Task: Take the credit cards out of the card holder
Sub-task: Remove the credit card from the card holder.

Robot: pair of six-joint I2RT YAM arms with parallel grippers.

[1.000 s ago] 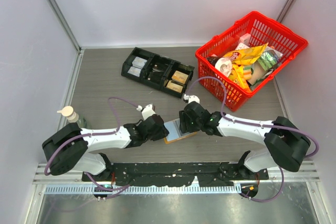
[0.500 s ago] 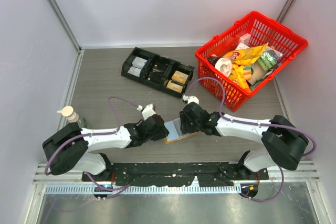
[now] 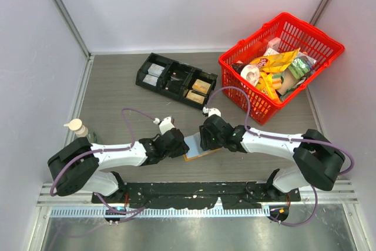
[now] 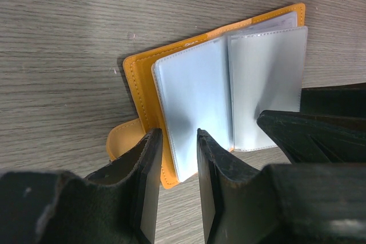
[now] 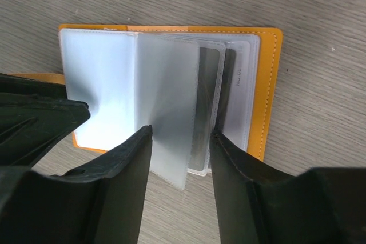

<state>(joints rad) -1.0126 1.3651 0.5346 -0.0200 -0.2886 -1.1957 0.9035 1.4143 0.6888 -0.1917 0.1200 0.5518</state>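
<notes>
From above we barely see the card holder [image 3: 194,148]; both grippers sit right over it. Whatever's inside the clear sleeves [image 5: 171,112] looks hazy, so we can't count any cards. Our left gripper [image 4: 178,135] is open just a narrow bit, its fingertips at the holder's near edge, with the tab [image 4: 121,141] half hidden behind one finger. Our right gripper [image 5: 180,135] is open wider, with one loose sleeve between its fingers. We count one holder, two pale panels [image 4: 194,101] and two grippers.
</notes>
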